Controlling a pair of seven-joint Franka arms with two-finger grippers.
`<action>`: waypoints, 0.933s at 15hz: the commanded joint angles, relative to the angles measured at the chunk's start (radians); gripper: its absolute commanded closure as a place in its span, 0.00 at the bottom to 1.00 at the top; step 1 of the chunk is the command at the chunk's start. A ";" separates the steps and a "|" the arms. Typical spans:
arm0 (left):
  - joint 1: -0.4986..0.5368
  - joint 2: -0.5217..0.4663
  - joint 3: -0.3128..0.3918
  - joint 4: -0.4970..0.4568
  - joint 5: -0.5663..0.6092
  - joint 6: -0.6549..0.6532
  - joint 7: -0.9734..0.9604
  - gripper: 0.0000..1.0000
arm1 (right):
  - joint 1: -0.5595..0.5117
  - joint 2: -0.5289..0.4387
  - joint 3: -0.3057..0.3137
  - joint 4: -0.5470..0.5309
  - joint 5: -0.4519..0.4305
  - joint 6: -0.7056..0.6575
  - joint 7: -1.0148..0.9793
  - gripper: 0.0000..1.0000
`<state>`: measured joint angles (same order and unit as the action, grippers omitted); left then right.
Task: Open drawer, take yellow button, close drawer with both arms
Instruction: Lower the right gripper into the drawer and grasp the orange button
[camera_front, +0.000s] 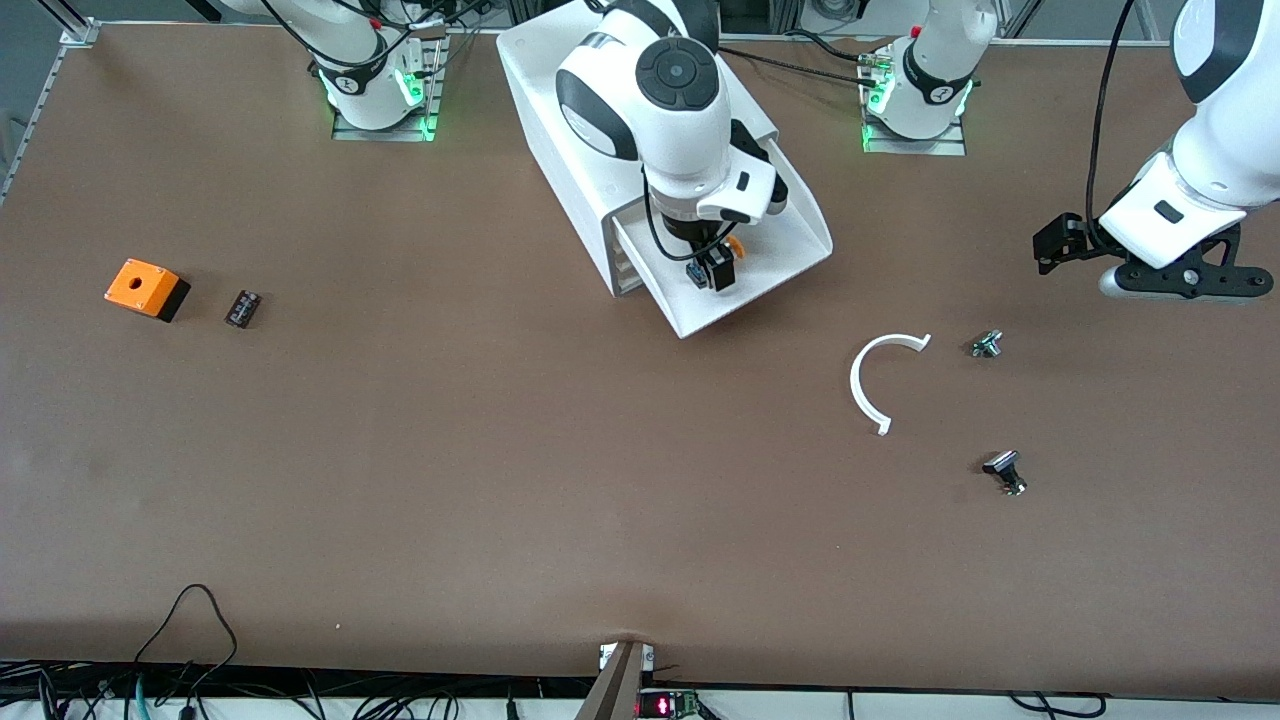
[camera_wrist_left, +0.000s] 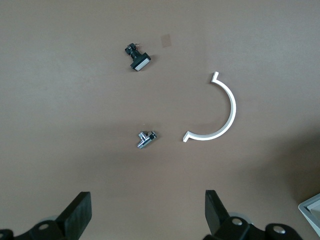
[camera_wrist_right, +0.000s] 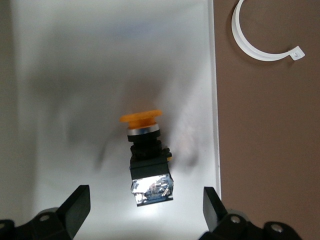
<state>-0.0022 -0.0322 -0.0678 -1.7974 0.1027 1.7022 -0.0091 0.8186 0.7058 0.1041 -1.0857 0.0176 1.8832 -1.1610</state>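
Observation:
The drawer (camera_front: 785, 250), the top one of the white cabinet (camera_front: 560, 120), stands pulled out. The button (camera_front: 730, 252) lies on its side in it, orange cap on a black body. In the right wrist view the button (camera_wrist_right: 145, 150) rests on the drawer's white floor (camera_wrist_right: 75, 75), close to its side wall. My right gripper (camera_front: 712, 272) hangs over the drawer, open (camera_wrist_right: 145, 212), with its fingers either side of the button's silver end and not touching it. My left gripper (camera_front: 1058, 243) is open (camera_wrist_left: 148, 212) and empty, held over the table at the left arm's end.
A white C-shaped ring (camera_front: 866, 385) (camera_wrist_left: 227, 112), a small silver part (camera_front: 987, 344) (camera_wrist_left: 146, 140) and a black-and-silver part (camera_front: 1005, 470) (camera_wrist_left: 137, 57) lie on the table nearer the front camera than the left gripper. An orange box with a hole (camera_front: 146, 288) and a small black part (camera_front: 243, 308) lie at the right arm's end.

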 joint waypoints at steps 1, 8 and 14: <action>-0.002 -0.006 0.003 0.010 0.025 -0.004 -0.012 0.00 | 0.004 0.043 0.000 0.044 0.012 0.022 -0.016 0.00; 0.001 -0.006 0.003 0.010 0.025 -0.004 -0.012 0.00 | 0.005 0.055 0.000 0.043 0.013 0.040 -0.014 0.12; 0.001 -0.006 0.003 0.010 0.025 -0.006 -0.012 0.00 | 0.019 0.057 0.000 0.033 0.008 0.070 -0.019 0.49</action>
<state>-0.0003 -0.0322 -0.0657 -1.7973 0.1028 1.7023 -0.0133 0.8315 0.7423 0.1045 -1.0838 0.0176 1.9500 -1.1613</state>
